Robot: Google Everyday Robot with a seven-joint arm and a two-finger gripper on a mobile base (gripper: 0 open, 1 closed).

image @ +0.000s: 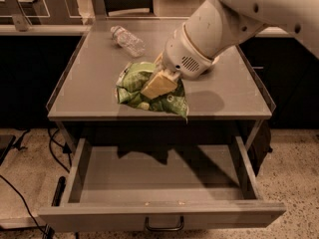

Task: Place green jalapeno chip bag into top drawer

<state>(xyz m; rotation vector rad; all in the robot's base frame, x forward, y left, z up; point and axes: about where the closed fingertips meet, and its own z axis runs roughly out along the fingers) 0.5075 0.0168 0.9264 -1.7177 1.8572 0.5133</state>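
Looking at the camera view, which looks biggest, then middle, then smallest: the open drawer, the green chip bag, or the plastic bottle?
1. top drawer
2. green chip bag, gripped by the claw over the table front edge
3. plastic bottle, though it lies farther back, which makes it look smaller
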